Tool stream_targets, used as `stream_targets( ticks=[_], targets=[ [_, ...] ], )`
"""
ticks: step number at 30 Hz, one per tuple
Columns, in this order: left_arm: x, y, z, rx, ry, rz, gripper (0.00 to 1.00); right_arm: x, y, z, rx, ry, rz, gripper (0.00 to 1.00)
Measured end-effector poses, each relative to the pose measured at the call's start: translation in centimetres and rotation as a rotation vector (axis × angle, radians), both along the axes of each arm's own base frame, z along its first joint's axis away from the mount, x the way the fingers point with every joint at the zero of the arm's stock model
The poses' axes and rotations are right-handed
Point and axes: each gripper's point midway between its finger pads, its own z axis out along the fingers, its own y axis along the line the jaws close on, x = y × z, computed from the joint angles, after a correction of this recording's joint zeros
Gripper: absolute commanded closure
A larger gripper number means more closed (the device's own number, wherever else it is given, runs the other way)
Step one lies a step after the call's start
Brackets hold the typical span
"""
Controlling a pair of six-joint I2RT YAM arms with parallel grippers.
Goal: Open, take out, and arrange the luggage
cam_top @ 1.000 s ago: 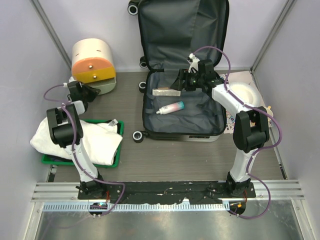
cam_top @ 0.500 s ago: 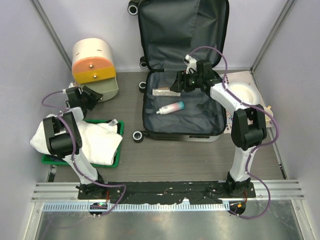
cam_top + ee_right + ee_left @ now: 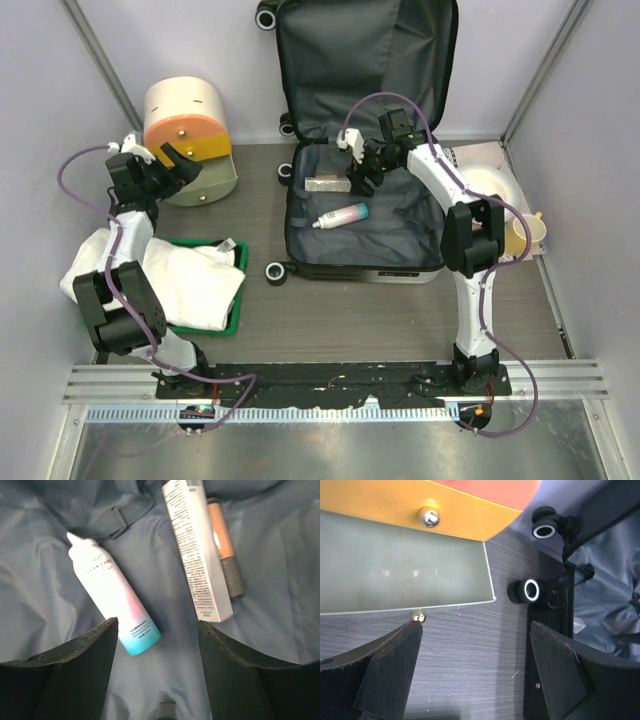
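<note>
The luggage (image 3: 400, 235) lies open at the back middle of the table, its lid (image 3: 360, 60) leaning on the rear wall. On its grey lining (image 3: 50, 580) lie a white, pink and teal bottle (image 3: 338, 215) (image 3: 112, 602), a silver box (image 3: 327, 184) (image 3: 196, 550) and an orange tube (image 3: 225, 545). My right gripper (image 3: 352, 165) (image 3: 156, 625) hovers open above them, holding nothing. My left gripper (image 3: 178, 160) (image 3: 476, 627) is open in front of the cream-and-orange cylinder's drawers.
The cylinder's green drawer (image 3: 400, 570) stands pulled out under its orange front (image 3: 420, 505). A green tray (image 3: 237, 300) with a folded white towel (image 3: 185, 275) sits at the left. A white bowl (image 3: 490, 185) and a cup (image 3: 525, 232) stand right of the luggage.
My left gripper has risen in front of the cylinder and opened wide. My right gripper has turned in place over the luggage's contents, still open.
</note>
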Motion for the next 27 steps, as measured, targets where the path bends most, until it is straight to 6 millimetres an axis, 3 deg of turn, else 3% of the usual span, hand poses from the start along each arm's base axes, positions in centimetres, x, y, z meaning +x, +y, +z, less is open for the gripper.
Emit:
stream_targets(
  ticks=[3, 12, 21, 23, 25, 27],
  targets=[
    [-1.1, -0.6, 1.6, 0.055, -0.027, -0.051, 0.08, -0.4, 0.3, -1.7, -0.071, -0.025, 0.126, 0.32],
    [-3.3, -1.4, 3.7, 0.127, -0.068, -0.101, 0.09, -6.1, 3.0, -7.3, -0.204, 0.017, 0.418, 0.37],
    [-4.2, -2.8, 4.3, 0.145, -0.084, -0.167, 0.11, -5.2, 2.9, -9.1, -0.237, -0.028, 0.413, 0.62],
    [-4.3, -3.3, 4.1, 0.156, -0.077, -0.188, 0.11, -4.7, 3.1, -9.0, -0.232, -0.049, 0.405, 0.60],
    [-4.4, -4.1, 3.9, 0.177, -0.072, -0.221, 0.10, -4.6, 3.0, -9.0, -0.236, -0.048, 0.396, 0.44],
    [-4.5, -5.0, 4.0, 0.197, -0.073, -0.251, 0.10, -4.5, 2.9, -9.1, -0.244, -0.048, 0.388, 0.38]
  ],
)
